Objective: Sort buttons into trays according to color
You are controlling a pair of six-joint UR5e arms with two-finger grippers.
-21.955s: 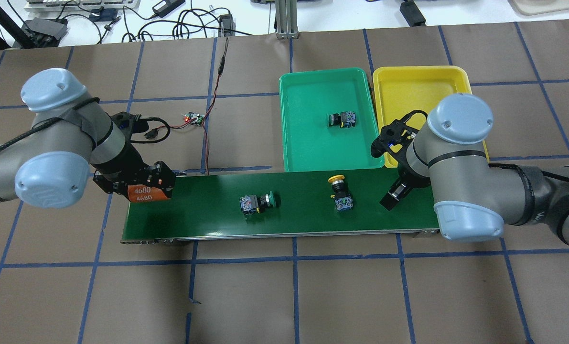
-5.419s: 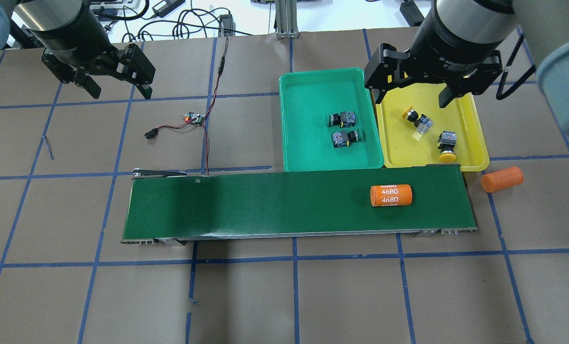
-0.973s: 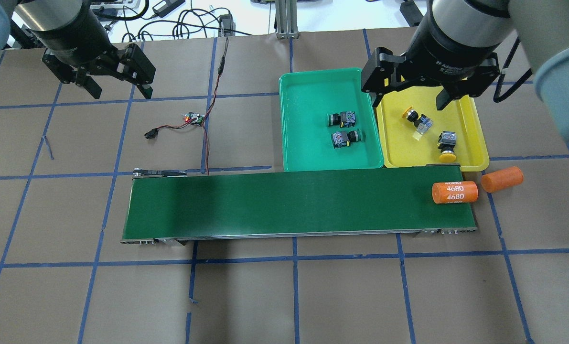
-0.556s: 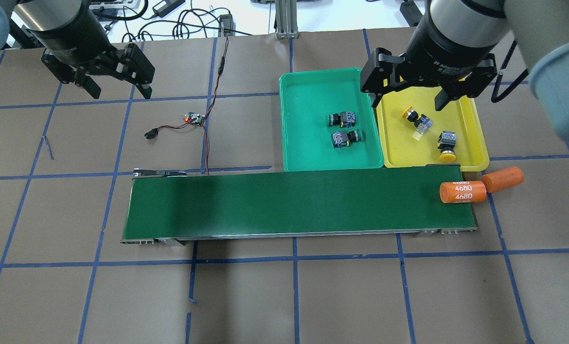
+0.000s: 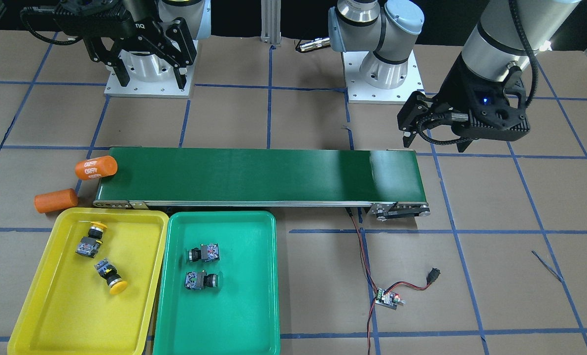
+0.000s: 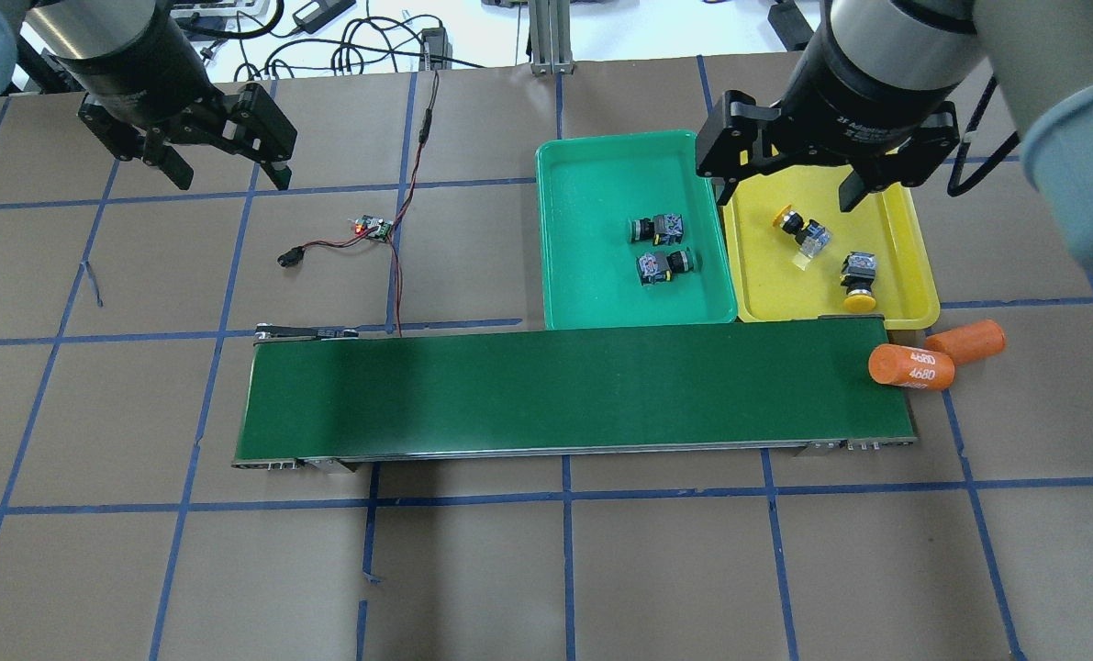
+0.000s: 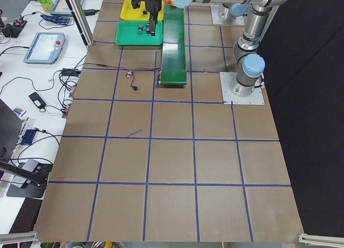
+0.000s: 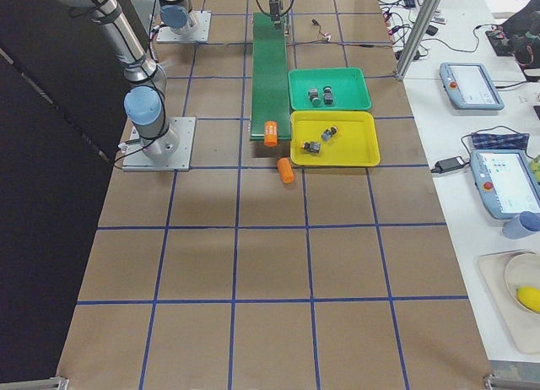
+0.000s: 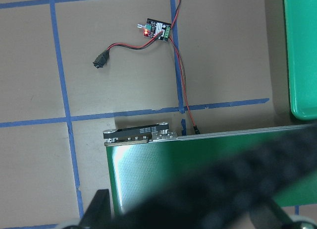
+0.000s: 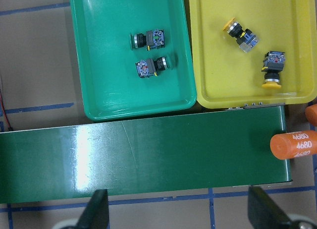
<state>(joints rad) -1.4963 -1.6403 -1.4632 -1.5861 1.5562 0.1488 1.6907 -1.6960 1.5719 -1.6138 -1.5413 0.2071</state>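
Green tray: shallow, rectangular, rounded corners; flat on table.
Yellow tray: same form; just beside green tray, long edges parallel.
First green button: in green tray, on side, cap toward overhead view's left.
Second green button: just beside first, not touching; on side, cap toward view's right.
First yellow button: in yellow tray, on side, diagonal, cap toward far left.
Second yellow button: near first, apart; on side, cap toward robot.
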